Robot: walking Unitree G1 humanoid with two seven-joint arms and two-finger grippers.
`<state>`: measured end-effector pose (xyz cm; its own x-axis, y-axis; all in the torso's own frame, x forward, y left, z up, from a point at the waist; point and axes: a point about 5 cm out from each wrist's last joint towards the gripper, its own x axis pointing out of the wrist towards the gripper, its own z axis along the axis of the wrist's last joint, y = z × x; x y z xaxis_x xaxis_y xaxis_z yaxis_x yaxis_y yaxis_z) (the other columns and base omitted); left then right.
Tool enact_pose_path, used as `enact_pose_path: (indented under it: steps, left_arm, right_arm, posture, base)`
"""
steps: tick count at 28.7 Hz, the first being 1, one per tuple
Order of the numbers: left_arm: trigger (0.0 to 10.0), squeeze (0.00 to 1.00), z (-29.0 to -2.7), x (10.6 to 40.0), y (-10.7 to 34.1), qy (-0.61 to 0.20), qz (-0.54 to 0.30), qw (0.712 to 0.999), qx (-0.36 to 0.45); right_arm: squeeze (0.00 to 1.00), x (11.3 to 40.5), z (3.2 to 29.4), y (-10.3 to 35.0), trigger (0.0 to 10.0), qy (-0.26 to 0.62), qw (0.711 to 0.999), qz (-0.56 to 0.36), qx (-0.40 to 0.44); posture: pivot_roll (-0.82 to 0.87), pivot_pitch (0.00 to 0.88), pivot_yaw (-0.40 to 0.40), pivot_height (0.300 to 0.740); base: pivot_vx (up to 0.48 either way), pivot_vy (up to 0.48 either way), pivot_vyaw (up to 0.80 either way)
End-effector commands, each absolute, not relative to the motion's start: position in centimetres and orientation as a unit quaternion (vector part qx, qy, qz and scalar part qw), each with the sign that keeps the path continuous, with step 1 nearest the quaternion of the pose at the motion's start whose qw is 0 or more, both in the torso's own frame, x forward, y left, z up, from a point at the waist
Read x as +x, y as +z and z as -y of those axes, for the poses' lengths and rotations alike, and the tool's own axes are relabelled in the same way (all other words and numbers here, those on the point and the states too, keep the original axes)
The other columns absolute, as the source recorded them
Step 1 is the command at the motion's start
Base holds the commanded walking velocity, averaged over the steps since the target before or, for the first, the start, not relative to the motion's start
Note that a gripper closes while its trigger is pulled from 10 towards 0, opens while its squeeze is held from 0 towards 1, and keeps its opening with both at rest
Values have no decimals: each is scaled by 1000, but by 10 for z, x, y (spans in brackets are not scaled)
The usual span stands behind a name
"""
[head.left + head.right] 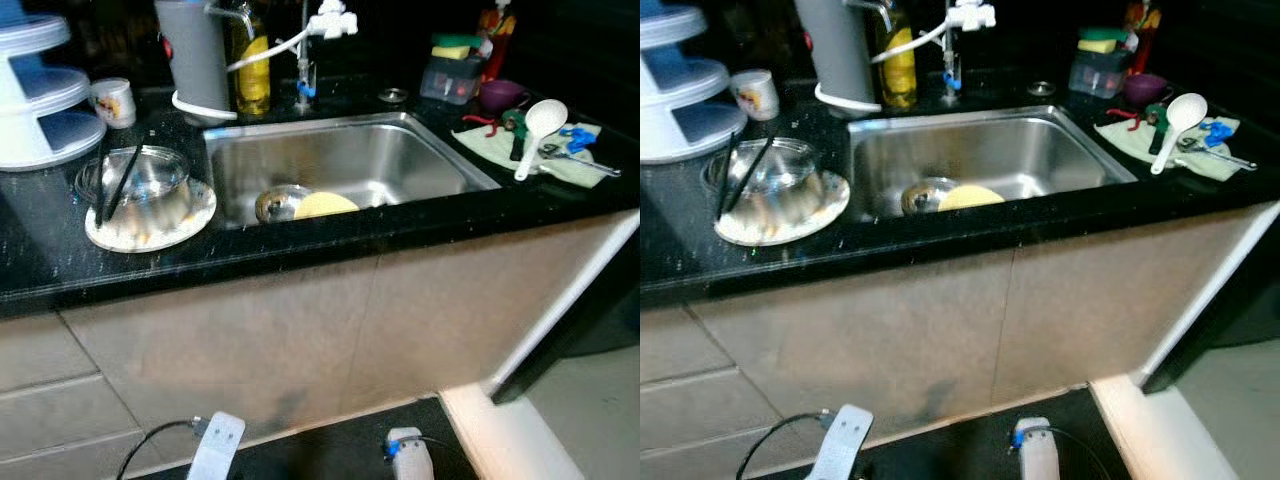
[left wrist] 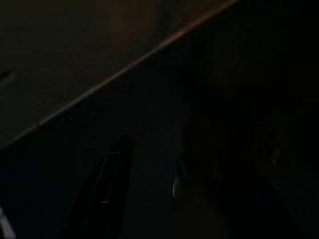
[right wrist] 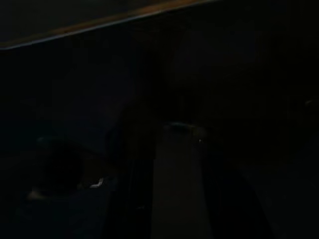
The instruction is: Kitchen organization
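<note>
Hanging low below the counter, both tools' grip unreadable, well apart from the sink (image 1: 440, 150).

Black speckled countertop (image 1: 330, 245), dimly lit; steel sink (image 1: 440, 150) set in. Beige cabinet fronts (image 1: 300, 340) below. Pale floor tiles (image 1: 590, 410), dark mat (image 1: 330, 455).

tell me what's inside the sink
Inside the steel sink lie a round metal bowl and a yellow plate near the front wall. The counter edge hides the plate's lower part.
</note>
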<state>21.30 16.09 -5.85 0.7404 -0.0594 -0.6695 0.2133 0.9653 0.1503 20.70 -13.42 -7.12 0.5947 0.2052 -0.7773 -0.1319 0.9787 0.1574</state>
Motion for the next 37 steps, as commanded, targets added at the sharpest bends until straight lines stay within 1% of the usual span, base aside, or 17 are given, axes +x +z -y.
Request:
enact_pose_path:
  steps: [1,20,26,30,37]
  left_arm:
    - [10000,0,-164,211,-60,-71,-360,923,116]
    - [10000,0,-165,207,-62,-76,-368,919,116]
    - [10000,0,-167,207,-62,-69,-361,923,114]
    - [10000,0,-168,212,-57,-55,-347,930,104]
    - [10000,0,-171,213,-57,-53,-351,929,108]
  right_arm:
    - [0,204,135,-73,10000,101,887,-448,34]
    - [0,202,136,-74,10000,113,883,-454,31]
    - [0,200,136,-74,10000,131,888,-441,12]
    - [0,199,135,-75,10000,130,888,-440,17]
    - [0,199,132,-75,10000,136,888,-439,20]
  posture:
    - [-65,167,-36,740]
    - [-57,179,-49,740]
    - [-52,176,-34,740]
    - [-51,172,-29,740]
    - [-46,166,-26,740]
  base:
    - [0,0,0]
    - [0,0,0]
    - [0,0,0]
    - [0,0,750]
    - [0,0,800]
